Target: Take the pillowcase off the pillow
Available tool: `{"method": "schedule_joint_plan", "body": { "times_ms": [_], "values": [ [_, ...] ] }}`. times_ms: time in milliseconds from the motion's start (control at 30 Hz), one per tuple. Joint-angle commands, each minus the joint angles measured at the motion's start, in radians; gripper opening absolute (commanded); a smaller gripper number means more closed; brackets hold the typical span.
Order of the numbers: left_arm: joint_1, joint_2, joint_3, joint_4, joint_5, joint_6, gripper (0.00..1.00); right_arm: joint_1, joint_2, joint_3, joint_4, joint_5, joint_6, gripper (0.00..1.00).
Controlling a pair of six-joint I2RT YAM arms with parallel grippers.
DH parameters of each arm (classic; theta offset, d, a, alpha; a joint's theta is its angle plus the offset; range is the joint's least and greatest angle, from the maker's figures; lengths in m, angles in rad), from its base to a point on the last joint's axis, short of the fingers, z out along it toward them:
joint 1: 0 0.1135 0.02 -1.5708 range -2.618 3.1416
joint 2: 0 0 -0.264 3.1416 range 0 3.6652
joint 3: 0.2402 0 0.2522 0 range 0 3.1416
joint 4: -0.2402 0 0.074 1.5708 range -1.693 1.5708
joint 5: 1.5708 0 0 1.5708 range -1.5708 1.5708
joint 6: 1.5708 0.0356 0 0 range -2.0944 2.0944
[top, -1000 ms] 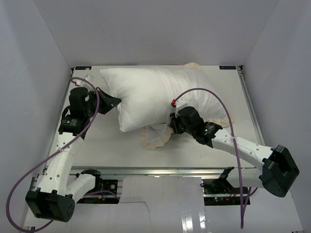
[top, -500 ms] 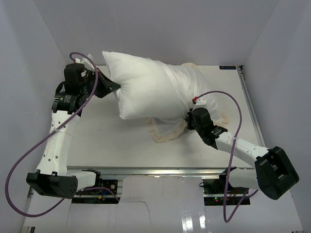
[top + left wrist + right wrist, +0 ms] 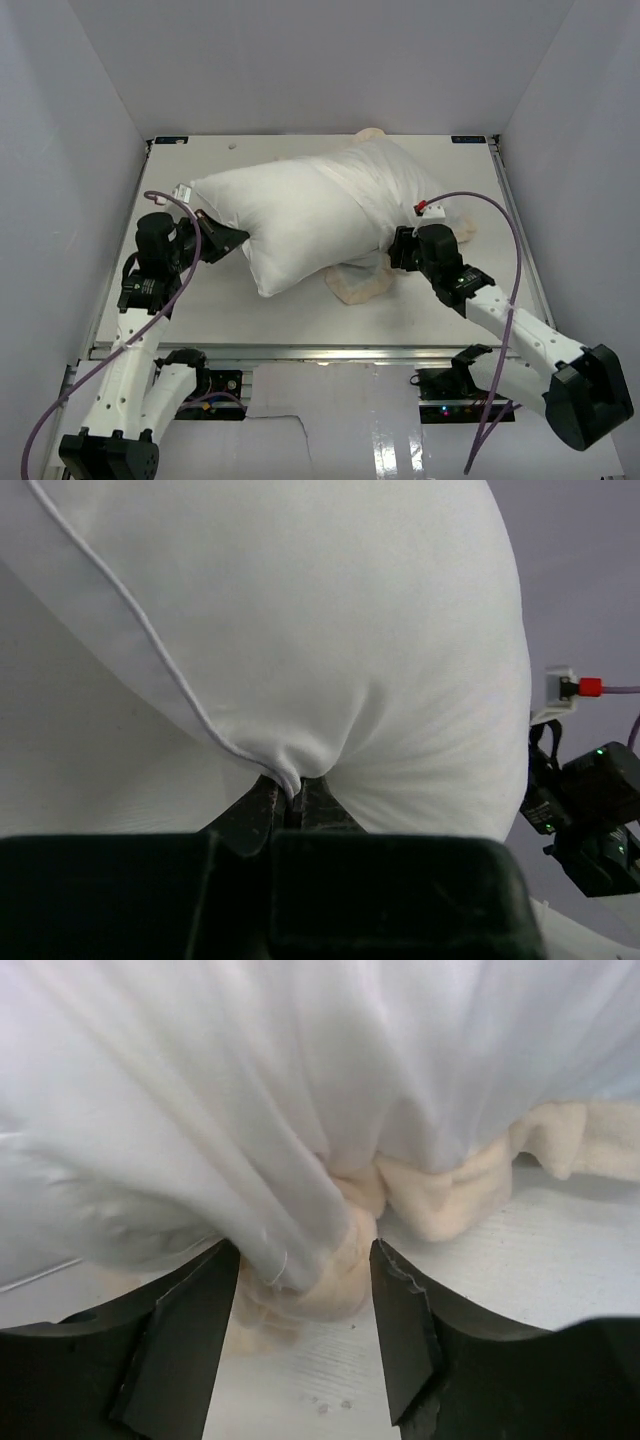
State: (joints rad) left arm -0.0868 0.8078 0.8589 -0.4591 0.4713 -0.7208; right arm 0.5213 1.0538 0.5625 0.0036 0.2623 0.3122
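The pillow [image 3: 285,215] lies slantwise across the middle of the table [image 3: 200,300]. One end points to about 8 o'clock and the other to about 2 o'clock. Its 8 o'clock half is bare, plain white and plump. The 2 o'clock half is covered by the pillowcase [image 3: 400,185], whose thin white face lies wrinkled over the cushion. The cream frill [image 3: 355,287] spills onto the table at the pillow's 5 o'clock side, and more of it shows at the far end near 12 o'clock and along the 3 o'clock edge.

The left gripper [image 3: 228,240] meets the pillow at its 9 o'clock side. In the left wrist view its jaws are closed tight on a small pinch of the pillow [image 3: 340,630] along the piped seam. The cloth puckers right at the tips of the left gripper [image 3: 290,802].

The right gripper [image 3: 393,250] sits at the pillow's 4 o'clock side, among the frill. In the right wrist view the black fingers [image 3: 185,1340] stand part-way apart with a thick bunch between them. The bunch is the gathered white cloth of the pillowcase [image 3: 330,1090] and a wad of the frill [image 3: 440,1195], and it fills the gap. The right gripper [image 3: 305,1250] is parted around this bunch, with pleats fanning upward from it.
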Motion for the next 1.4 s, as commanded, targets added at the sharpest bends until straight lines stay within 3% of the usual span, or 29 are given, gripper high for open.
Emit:
{"method": "schedule_joint_plan", "body": {
  "times_ms": [0, 33, 167, 300, 433, 533, 833, 933, 1033, 1067, 1167, 1367],
  "values": [
    [0.009, -0.064, -0.093, 0.234, 0.058, -0.081, 0.00, 0.043, -0.138, 0.094, -0.090, -0.038, -0.041, 0.62],
    [0.009, -0.077, -0.150, 0.249, 0.058, -0.089, 0.00, 0.049, -0.196, 0.100, -0.079, -0.076, -0.050, 0.69],
    [0.007, -0.104, -0.251, 0.307, 0.037, -0.100, 0.00, 0.052, -0.212, 0.174, 0.031, -0.228, -0.085, 0.79],
    [0.007, -0.119, -0.352, 0.358, 0.064, -0.109, 0.00, 0.060, 0.069, 0.416, 0.018, -0.352, -0.171, 0.84],
    [0.005, -0.162, -0.420, 0.376, 0.072, -0.100, 0.00, 0.071, 0.371, 0.864, -0.131, -0.377, -0.269, 0.88],
    [0.004, -0.191, -0.446, 0.378, 0.079, -0.104, 0.00, 0.085, 0.587, 1.109, -0.250, -0.439, -0.306, 0.90],
    [0.002, -0.196, -0.397, 0.323, 0.078, -0.055, 0.00, 0.102, 0.937, 1.287, -0.320, -0.374, -0.380, 0.88],
    [0.002, -0.208, -0.367, 0.297, 0.070, -0.051, 0.00, 0.100, 0.962, 1.281, -0.315, -0.313, -0.390, 0.81],
    [0.002, -0.229, -0.321, 0.258, 0.064, -0.048, 0.00, 0.074, 0.991, 1.286, -0.307, -0.265, -0.380, 0.54],
    [0.002, -0.242, -0.304, 0.248, 0.063, -0.046, 0.00, 0.048, 0.997, 1.304, -0.307, -0.267, -0.372, 0.39],
    [0.002, -0.265, -0.210, 0.180, 0.040, -0.040, 0.00, -0.013, 1.020, 1.344, -0.310, -0.189, -0.328, 0.08],
    [0.002, -0.303, 0.060, 0.025, -0.072, -0.031, 0.00, -0.144, 1.037, 1.390, -0.292, -0.133, -0.292, 0.08]
  ]
}}
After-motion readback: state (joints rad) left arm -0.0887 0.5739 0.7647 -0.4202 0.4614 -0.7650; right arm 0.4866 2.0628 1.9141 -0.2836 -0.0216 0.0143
